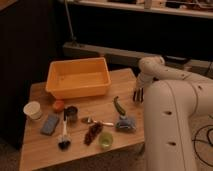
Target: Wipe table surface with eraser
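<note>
The gripper (138, 95) hung at the right edge of the bench (45, 147), well right of the orange bin (79, 77), and whether it was open or closed, I couldn't tell. It carried nothing visible. The likely eraser (49, 124), a grey-blue block, sat below and left of the bin, beside the white cup (33, 110). Best plan: cross over the clutter high, come down square on the block, then press flat and sweep along the grain.

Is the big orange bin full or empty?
Empty. The orange bin sits upright on the table surface, and only its bare orange floor shows inside. The gripper hangs at the table's right edge.
</note>
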You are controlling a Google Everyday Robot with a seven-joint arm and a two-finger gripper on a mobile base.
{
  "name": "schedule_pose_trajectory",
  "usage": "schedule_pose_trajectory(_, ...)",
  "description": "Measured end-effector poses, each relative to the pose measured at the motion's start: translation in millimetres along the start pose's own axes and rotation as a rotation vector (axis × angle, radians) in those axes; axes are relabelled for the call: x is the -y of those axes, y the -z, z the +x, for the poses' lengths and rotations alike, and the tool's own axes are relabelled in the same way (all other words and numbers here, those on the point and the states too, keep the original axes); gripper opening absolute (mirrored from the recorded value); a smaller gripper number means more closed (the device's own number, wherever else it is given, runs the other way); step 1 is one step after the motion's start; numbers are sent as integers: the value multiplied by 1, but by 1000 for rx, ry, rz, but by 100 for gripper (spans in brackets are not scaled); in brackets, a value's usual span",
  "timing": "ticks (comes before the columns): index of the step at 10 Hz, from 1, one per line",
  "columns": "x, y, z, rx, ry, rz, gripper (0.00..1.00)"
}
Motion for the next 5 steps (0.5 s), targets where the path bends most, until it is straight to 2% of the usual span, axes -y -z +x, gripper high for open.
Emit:
schedule_pose_trajectory(2, -2, -5, -17, 1, -35, -4, 0)
schedule_pose_trajectory(5, -48, -12, -28, 4, 0, -29, 0)
